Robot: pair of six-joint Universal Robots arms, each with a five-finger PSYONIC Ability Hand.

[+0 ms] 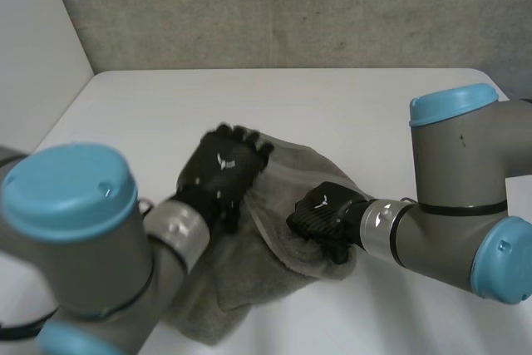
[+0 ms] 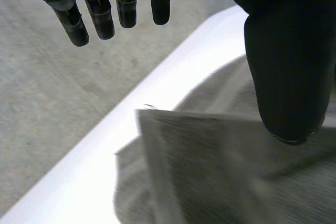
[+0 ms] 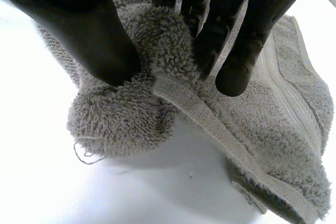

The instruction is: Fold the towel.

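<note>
Your grey terry towel [image 1: 287, 174] lies rumpled on the white worktop [image 1: 332, 114], with one hemmed edge bunched up. The right robot hand [image 1: 322, 215] pinches that bunch against its thumb. The left robot hand [image 1: 223, 170] is spread wide over the towel's opposite side.

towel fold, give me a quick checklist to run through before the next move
1. Right hand grip: ok, thumb and fingers pinch a bunched bit of the towel by its hem.
2. Left hand grip: not ok, fingers straight over the towel, holding nothing.
3. Towel flat: not ok, it lies crumpled with layers bunched.
4. Towel on the table: ok where it shows; the left arm covers part.
5. Edges lined up for a fold: cannot tell.
</note>
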